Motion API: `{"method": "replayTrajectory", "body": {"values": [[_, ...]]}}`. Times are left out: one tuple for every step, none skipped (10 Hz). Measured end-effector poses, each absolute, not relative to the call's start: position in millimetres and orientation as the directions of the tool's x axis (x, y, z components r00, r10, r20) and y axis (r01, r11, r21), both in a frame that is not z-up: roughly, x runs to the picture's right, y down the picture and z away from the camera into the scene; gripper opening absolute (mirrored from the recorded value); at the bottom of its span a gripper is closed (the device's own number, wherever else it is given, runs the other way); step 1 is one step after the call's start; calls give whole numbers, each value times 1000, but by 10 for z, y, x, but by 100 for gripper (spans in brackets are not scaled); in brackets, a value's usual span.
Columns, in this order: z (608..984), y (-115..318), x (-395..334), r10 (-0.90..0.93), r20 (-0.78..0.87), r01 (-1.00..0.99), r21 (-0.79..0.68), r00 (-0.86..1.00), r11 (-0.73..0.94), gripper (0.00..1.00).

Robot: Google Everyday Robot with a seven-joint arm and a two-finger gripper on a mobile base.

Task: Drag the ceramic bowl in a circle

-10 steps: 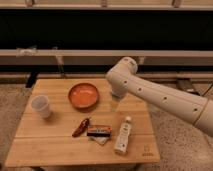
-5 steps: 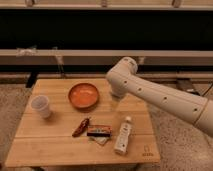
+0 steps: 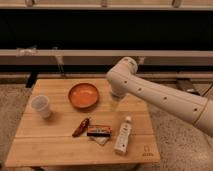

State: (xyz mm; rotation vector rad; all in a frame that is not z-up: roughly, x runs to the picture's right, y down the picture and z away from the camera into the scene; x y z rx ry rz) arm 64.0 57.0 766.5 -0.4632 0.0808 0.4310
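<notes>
Ceramic bowl (image 3: pixel 83 95): upright on the wooden table (image 3: pixel 50 146), centre of frame, towards the table's far edge.

Gripper (image 3: pixel 117 95): points down just right of the bowl, under the white arm's bend. Jaws stand wide apart. It holds nothing; contact with the bowl rim is not evident, though the arm partly hides it.

Other items: plastic cup (image 3: pixel 41 106) at left; bottle (image 3: pixel 123 136) lying lower right.
</notes>
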Motion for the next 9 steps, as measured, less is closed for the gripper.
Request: {"method": "replayTrajectory", "body": {"values": [[7665, 570, 640, 384, -172, -421, -416, 907, 806, 80], [7665, 570, 640, 384, -172, -421, -416, 907, 806, 80], [7665, 571, 643, 385, -172, -421, -415, 907, 806, 80], [7664, 570, 644, 385, -172, -421, -415, 907, 806, 80], [7665, 569, 644, 385, -172, -421, -415, 907, 806, 80], [7675, 563, 643, 378, -167, -412, -414, 911, 812, 80], [7707, 557, 607, 363, -156, -395, -415, 919, 820, 80], [7741, 541, 531, 347, -143, -375, -419, 927, 827, 80], [7825, 522, 389, 322, -124, -344, -427, 939, 837, 80]]}}
